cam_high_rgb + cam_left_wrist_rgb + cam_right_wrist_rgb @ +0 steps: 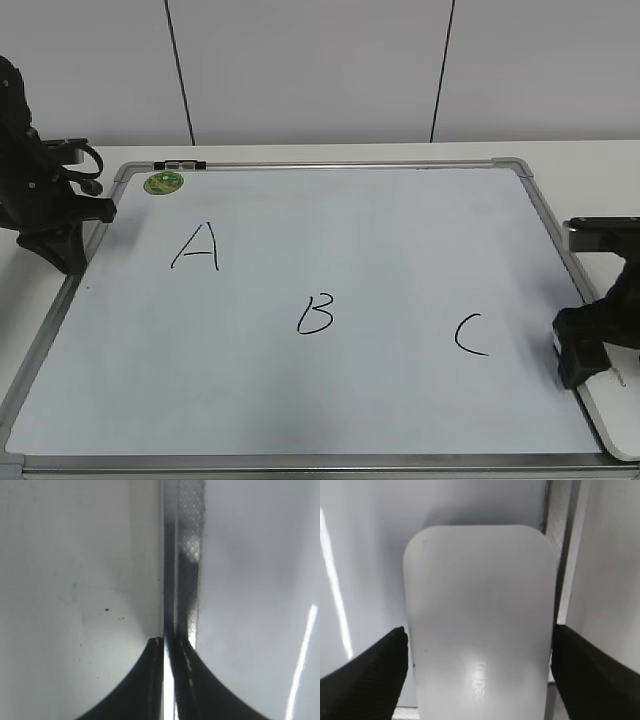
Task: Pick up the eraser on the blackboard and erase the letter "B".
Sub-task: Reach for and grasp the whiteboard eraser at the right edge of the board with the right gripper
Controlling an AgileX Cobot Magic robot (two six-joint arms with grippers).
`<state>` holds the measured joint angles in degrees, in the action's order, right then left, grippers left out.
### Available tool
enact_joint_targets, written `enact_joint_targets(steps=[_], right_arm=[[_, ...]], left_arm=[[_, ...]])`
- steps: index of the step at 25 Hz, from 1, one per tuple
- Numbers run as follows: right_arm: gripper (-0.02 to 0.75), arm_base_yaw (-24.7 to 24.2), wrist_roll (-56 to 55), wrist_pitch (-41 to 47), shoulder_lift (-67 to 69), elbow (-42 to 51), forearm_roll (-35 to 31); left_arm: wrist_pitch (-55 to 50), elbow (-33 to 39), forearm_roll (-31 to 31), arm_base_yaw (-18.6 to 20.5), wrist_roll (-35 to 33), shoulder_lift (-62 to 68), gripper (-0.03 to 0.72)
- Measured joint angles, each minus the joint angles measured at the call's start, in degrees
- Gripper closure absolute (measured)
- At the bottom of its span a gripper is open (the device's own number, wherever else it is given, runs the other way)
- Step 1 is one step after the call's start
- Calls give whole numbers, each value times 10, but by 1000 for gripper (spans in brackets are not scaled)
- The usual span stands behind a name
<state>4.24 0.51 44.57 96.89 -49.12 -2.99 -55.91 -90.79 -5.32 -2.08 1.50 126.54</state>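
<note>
The blackboard (380,240) lies flat on the table, a white board in a silver frame. The letter "B" (315,313) is drawn in black near its middle, whole. The eraser (612,415) is a white rounded block at the board's right edge, near the front corner, partly over the frame. My right gripper (590,375) is down over it. In the right wrist view the eraser (480,610) fills the space between my open fingers (479,635), with a thin gap on the left side. My left gripper (70,255) is shut and empty (170,640) over the board's left frame (185,555).
A black "A" (197,247) is left of the B and a black "C" (470,335) is to its right. A round green magnet (163,182) sits at the far left corner, with a small dark clip (180,164) on the frame behind it.
</note>
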Motion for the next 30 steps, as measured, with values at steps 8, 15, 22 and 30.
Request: enact_joint_targets(steps=[8,15,22,30], right_arm=[[117,0,-1,-29,14,0,0],[211,0,-1,-29,16,0,5],[214,0,-1,-29,16,0,5],[214,0,-1,7,22,-22,5]], left_arm=[[0,0,0,0,0,0,645],[0,0,-1,0,0,0,645],[0,0,-1,0,0,0,644],[0,0,-2,0,0,0,640]])
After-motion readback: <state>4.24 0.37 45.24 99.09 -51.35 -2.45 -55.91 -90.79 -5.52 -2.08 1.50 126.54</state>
